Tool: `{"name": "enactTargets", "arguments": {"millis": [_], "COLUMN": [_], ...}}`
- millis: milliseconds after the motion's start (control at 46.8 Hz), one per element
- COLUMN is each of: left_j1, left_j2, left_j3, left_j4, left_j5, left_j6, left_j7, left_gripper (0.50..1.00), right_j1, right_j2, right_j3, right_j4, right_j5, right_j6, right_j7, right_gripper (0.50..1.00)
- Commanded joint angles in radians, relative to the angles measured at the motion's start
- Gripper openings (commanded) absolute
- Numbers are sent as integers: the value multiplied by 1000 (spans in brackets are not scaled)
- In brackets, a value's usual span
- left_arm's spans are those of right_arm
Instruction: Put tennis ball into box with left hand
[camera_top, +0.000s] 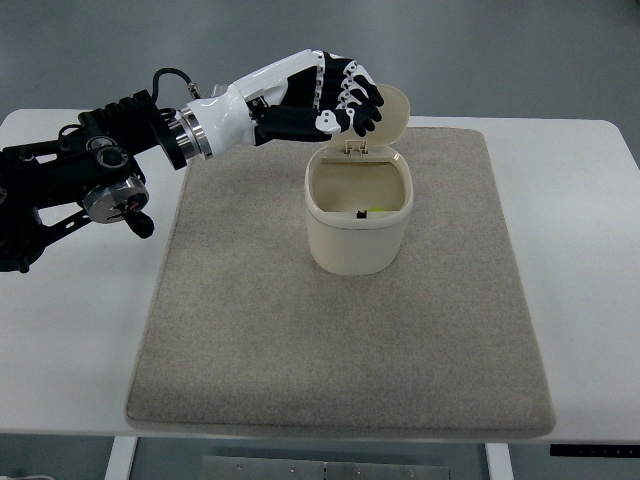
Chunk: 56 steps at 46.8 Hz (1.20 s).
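A cream box stands upright on the beige mat, its hinged lid flipped open at the back. A sliver of yellow-green tennis ball shows low inside the box. My left hand hovers above and behind the box's back-left rim, in front of the lid. Its black-and-white fingers are loosely curled and hold nothing. The left arm reaches in from the picture's left edge.
The beige mat covers the middle of a white table. The table's front edge runs along the bottom of the picture, with a metal frame below it.
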Motion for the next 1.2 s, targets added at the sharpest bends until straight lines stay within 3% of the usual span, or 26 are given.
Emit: {"name": "enactTargets", "arguments": {"millis": [0, 128, 427, 1174], "left_j1": [22, 39, 56, 226], "left_j2": [4, 14, 17, -160], "left_j3": [-45, -95, -109, -328], "left_j4": [5, 39, 238, 642], "left_j5": [-26, -100, -176, -382], "left_j6": [41, 78, 62, -86], "left_j7": [0, 0, -9, -12], "left_gripper": [500, 500, 500, 500], "right_j1": [0, 0, 0, 0], "right_j2": [0, 0, 0, 0], "right_j3": [0, 0, 0, 0], "right_j4": [0, 0, 0, 0], "right_j5": [0, 0, 0, 0], "right_j6": [0, 0, -1, 0], "right_j7": [0, 0, 0, 0], "right_gripper": [901, 901, 901, 901]}}
